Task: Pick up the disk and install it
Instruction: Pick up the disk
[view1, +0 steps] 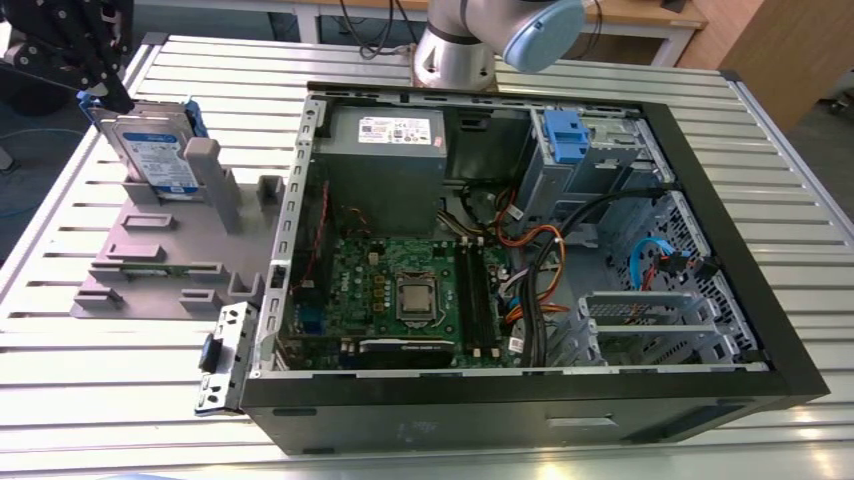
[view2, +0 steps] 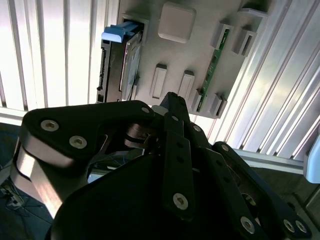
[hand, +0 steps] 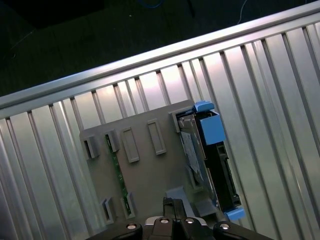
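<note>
Blue-framed disk (view1: 150, 150), apparently upright, exterior view

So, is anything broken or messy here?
Nothing looks broken or spilled. The computer case lies open with its insides showing, and coloured wires loop loosely inside it. The disk isn't in the case: it stands on edge in the grey stand beside it, at the exterior view's left.

No print can be read. The disk (view1: 151, 150), upright in the grey stand (view1: 147, 250) at ten o'clock in the exterior view, carries a white-and-blue label (view1: 160, 165) with lettering too small to make out. The power supply (view1: 380, 150), at eleven o'clock inside the computer case (view1: 534, 400), bears a white sticker (view1: 396, 129), likewise illegible.
</note>
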